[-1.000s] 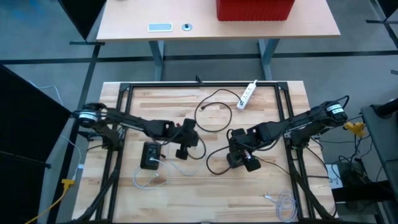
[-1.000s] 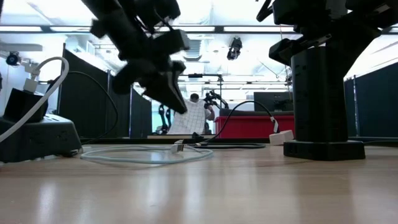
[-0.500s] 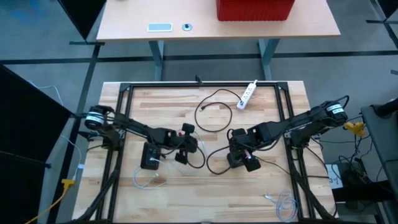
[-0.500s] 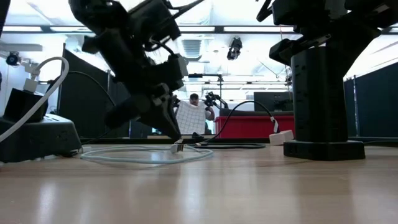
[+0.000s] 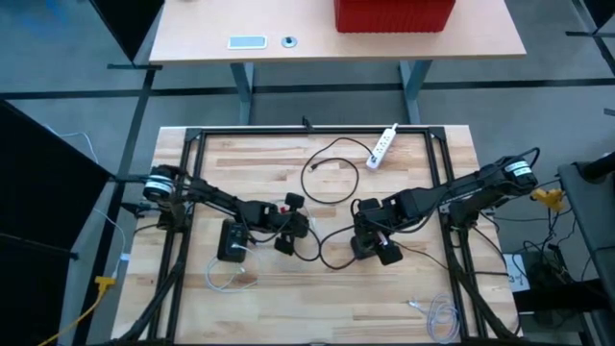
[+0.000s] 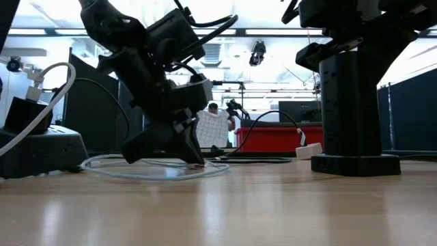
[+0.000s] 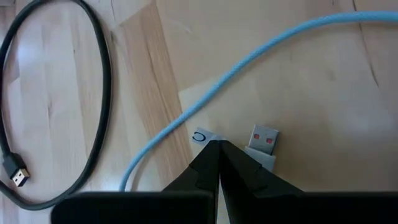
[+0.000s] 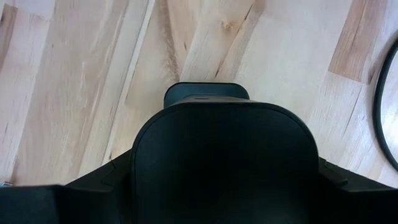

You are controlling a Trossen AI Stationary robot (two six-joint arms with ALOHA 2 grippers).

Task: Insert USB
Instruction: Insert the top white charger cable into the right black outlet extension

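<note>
Across the wooden table [image 5: 317,298] I have both arms low over the middle; my right gripper [image 5: 380,248] sits clamped around a dark cylindrical block [image 8: 224,162], its fingers spread wide on the block's sides, and in the low view that block [image 6: 354,96] stands upright on the boards; left of my left gripper [image 5: 285,240] lies a black box [image 5: 232,240] with a white cable [image 5: 231,279] looping off it toward the near edge; beyond both grippers a black cable [image 5: 332,168] curls toward a white power strip [image 5: 383,145]; my left gripper [image 7: 219,149] has its fingers pressed together, tips down at the table, holding nothing that I can see; just beside those tips lies the white USB plug [image 7: 263,142], metal end pointing away from the fingers, touching the wood; its pale blue cable [image 7: 249,68] runs past the tips on the other side.
</note>
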